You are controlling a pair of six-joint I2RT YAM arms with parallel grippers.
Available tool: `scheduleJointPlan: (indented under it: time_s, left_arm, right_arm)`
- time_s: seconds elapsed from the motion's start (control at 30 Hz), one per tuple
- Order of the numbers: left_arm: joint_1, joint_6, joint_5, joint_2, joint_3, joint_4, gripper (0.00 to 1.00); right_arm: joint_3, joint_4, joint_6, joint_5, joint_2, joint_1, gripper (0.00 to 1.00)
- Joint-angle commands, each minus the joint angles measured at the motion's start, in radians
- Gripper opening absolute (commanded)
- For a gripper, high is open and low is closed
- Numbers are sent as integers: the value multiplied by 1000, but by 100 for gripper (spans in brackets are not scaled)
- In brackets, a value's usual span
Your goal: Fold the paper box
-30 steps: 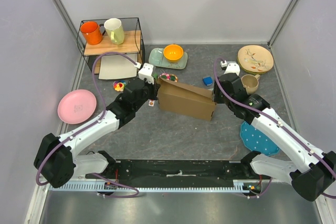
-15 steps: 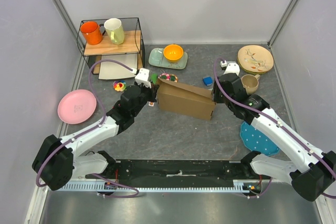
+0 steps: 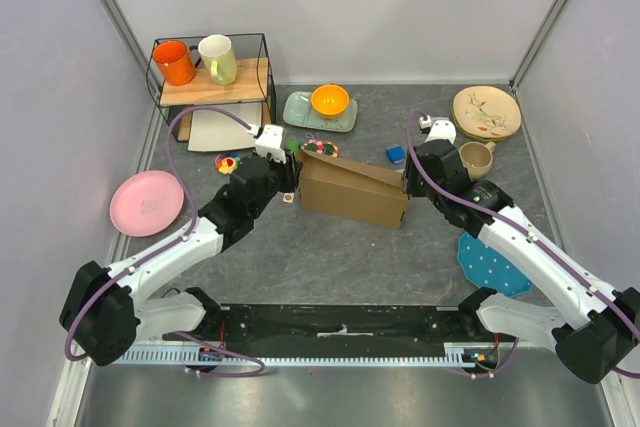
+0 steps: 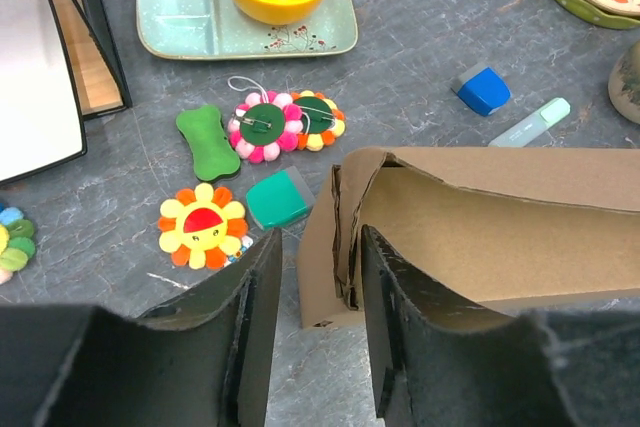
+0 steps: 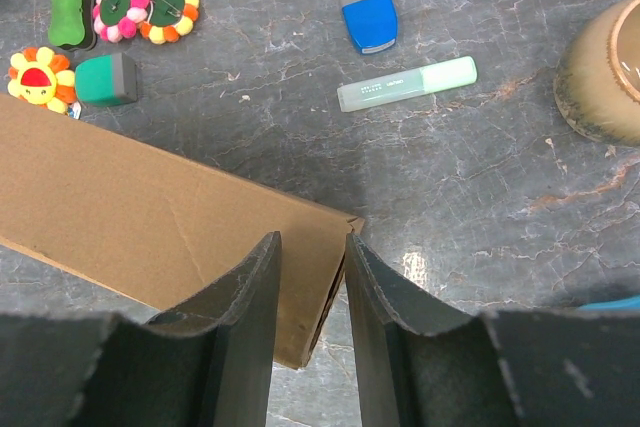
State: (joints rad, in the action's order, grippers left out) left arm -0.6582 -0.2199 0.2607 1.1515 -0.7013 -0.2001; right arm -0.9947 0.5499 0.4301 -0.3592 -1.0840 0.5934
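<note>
**Left jaws part at the box's end flap**

On the left, the left gripper has just gone from fully closed to parted, and its arm has barely moved in the top view. In the left wrist view its fingers now stand either side of the folded-in left end flap of the paper box. A sliver of grey table shows between the left finger and the cardboard, so nothing is pinched there.

The box lies in the centre of the top view. Its long side runs left to right and slants a little downward, and a teal block sits just off its left end. The flap stands curled inward on its own. I read this as the fold being released; it looks loose rather than tucked, so it probably needs another press.

On the right, the right gripper has not moved. Its jaws sit part-way apart astride the box's right end corner, and I cannot tell whether they actually clamp the cardboard.
</note>
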Motion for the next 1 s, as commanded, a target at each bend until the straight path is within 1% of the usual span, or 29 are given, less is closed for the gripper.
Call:
scheduleJointPlan:
  time_s: [0.0,0.17,0.27,0.3,0.5,0.77,0.87,0.9,0.97]
  left_arm:
    - [3,2,28,-19,-79,59,45]
    - [5,-6,14,-35,-99,65,45]
    - [3,-1,2,-30,-107,71,38]
    - [3,-1,0,-26,-106,74,35]
    - [3,-16,-18,-19,-89,71,29]
    - [5,-47,-77,-10,-96,77,30]
    - [3,-44,-80,-10,-93,80,22]
    - [3,-42,-80,-9,-90,79,16]
    - [3,-36,-83,-9,-83,77,9]
  right_arm:
    - [13,18,2,5,9,2,39]
    - [13,19,-2,0,10,2,40]
    - [13,18,-2,0,9,2,39]
    - [13,18,-2,-1,9,2,39]
    - [14,19,-2,0,12,2,39]
    - [14,21,-2,-3,12,0,39]
    - [14,21,-4,-1,12,0,39]
    - [14,21,-4,-1,10,2,39]
    - [13,21,-5,-1,10,2,39]
